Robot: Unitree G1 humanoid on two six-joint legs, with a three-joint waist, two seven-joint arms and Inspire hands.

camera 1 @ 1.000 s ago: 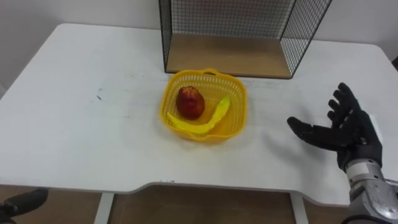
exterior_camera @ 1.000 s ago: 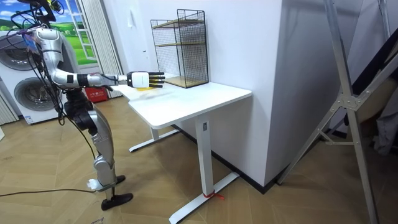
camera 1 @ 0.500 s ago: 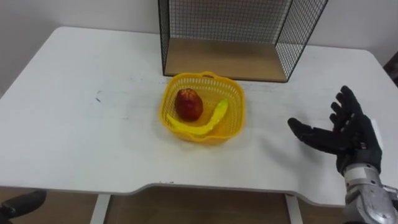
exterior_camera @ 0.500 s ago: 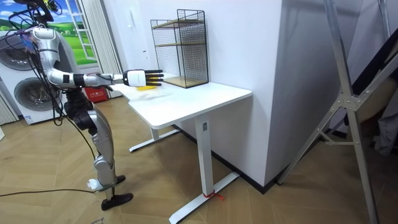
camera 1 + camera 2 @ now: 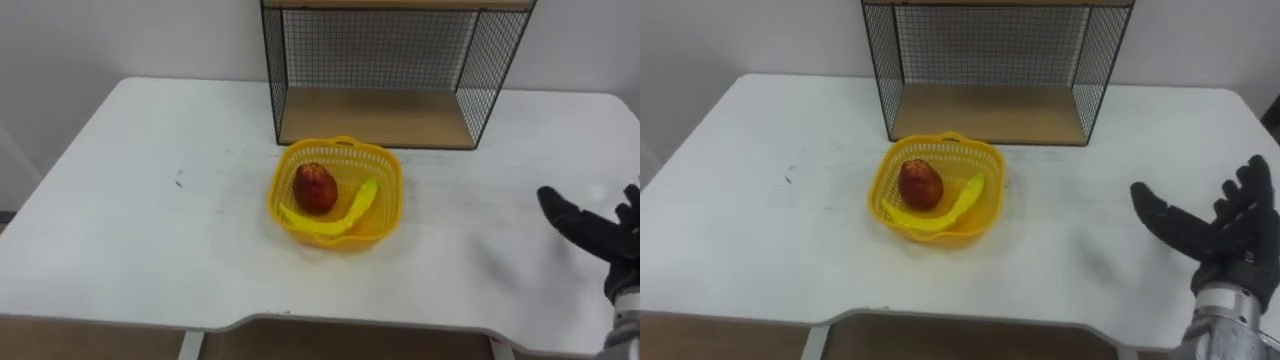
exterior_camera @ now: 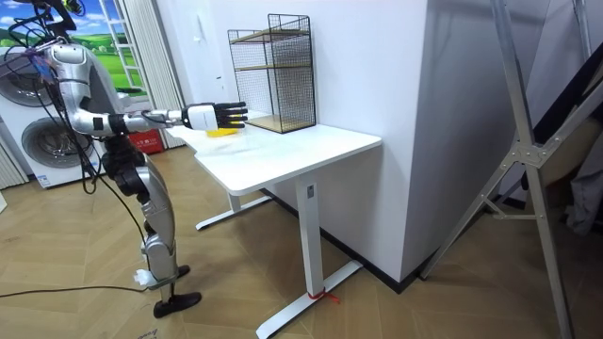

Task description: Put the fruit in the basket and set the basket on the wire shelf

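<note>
The right hand (image 5: 1230, 248) has drawn further right of the basket, open and empty, fingers spread over the white table (image 5: 150, 230); mid-table, the yellow basket (image 5: 390, 210) holds 1 apple (image 5: 314, 188) and 1 banana (image 5: 352, 210), just before the wire shelf (image 5: 375, 115); the room view adds a washing machine (image 6: 40, 141) behind the robot.

Rounded-square yellow plastic lattice basket (image 5: 336, 200) upright on white bench (image 5: 150, 230), just before black wire shelf with wooden floor (image 5: 375, 115) (not touching it). Inside: red apple (image 5: 314, 188) at left, curved yellow banana (image 5: 335, 215) lying along front-right wall.
</note>
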